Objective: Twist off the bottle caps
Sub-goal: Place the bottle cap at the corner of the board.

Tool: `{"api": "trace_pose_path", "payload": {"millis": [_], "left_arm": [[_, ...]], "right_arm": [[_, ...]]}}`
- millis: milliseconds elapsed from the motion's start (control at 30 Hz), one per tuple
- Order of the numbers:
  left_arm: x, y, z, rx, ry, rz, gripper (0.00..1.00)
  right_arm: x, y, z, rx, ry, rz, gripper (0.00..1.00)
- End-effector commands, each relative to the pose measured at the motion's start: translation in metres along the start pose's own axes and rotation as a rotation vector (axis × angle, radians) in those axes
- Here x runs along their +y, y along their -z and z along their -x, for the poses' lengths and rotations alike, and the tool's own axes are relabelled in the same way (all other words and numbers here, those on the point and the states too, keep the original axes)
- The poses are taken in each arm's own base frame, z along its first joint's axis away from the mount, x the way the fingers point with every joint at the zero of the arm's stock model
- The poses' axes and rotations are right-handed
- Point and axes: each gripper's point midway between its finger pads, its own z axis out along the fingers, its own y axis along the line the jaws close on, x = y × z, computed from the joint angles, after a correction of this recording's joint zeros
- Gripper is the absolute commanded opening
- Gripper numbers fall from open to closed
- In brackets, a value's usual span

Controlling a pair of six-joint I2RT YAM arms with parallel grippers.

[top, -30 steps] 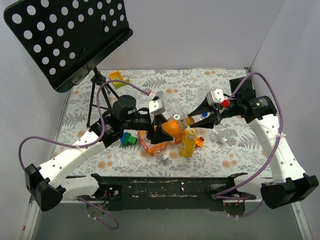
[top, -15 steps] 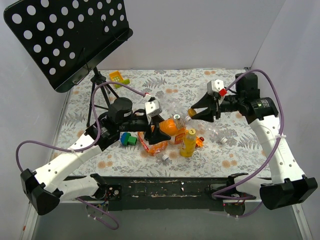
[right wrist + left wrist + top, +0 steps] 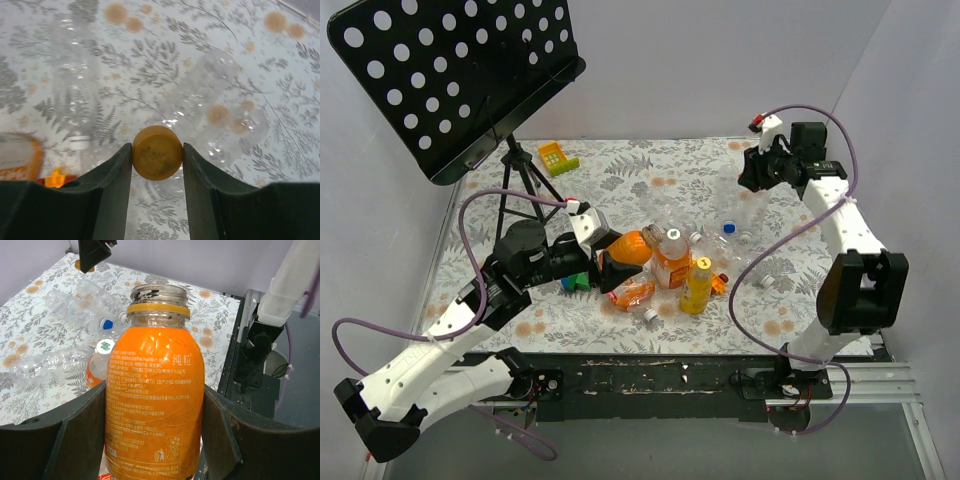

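Note:
My left gripper (image 3: 613, 262) is shut on an orange drink bottle (image 3: 630, 246), held tilted above the table left of centre. In the left wrist view the bottle (image 3: 155, 390) stands between my fingers (image 3: 75, 440) and its mouth (image 3: 157, 292) is open, with only a yellow ring under it. My right gripper (image 3: 760, 172) is raised at the back right. In the right wrist view it (image 3: 156, 154) is shut on a round yellow bottle cap (image 3: 156, 152). An upright orange bottle (image 3: 672, 265) carries a white cap (image 3: 673, 236). A yellow bottle (image 3: 697, 288) carries a yellow cap (image 3: 702, 263).
Another orange bottle (image 3: 633, 294) lies flat, with a loose white cap (image 3: 650, 317) near it and another (image 3: 767, 281) to the right. Clear bottles (image 3: 740, 212) lie at centre right. An orange toy car (image 3: 721, 283), a green-and-blue block (image 3: 578, 281) and a music stand (image 3: 460, 80) are also there.
My right gripper has pulled away from the bottle's neck to the back right, carrying the yellow cap. My left gripper has drawn back leftward with the now open bottle.

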Motion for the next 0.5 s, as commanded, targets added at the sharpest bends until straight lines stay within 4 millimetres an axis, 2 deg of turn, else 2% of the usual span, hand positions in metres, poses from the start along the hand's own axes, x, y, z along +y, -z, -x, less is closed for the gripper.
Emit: {"api": "trace_pose_path", "payload": {"millis": [0,133,233,300,467], "left_arm": [[0.005,0.007,0.000,-0.030,0.009,0.044,0.00],[0.003,0.009,-0.002,-0.040,0.011,0.046,0.00],[0.003,0.010,-0.002,-0.050,0.011,0.047,0.00],[0.002,0.011,-0.002,-0.055,0.012,0.046,0.00],[0.002,0.013,-0.002,-0.063,0.020,0.048,0.00]], "right_arm": [[-0.113,0.011,0.000,-0.006,-0.122,-0.319,0.03],[-0.181,0.004,-0.045,0.100,-0.149,-0.446,0.03],[-0.216,-0.007,-0.074,0.173,-0.171,-0.481,0.04],[-0.223,-0.020,-0.082,0.199,-0.179,-0.459,0.06],[-0.224,-0.051,-0.100,0.240,-0.212,-0.412,0.10]]}}
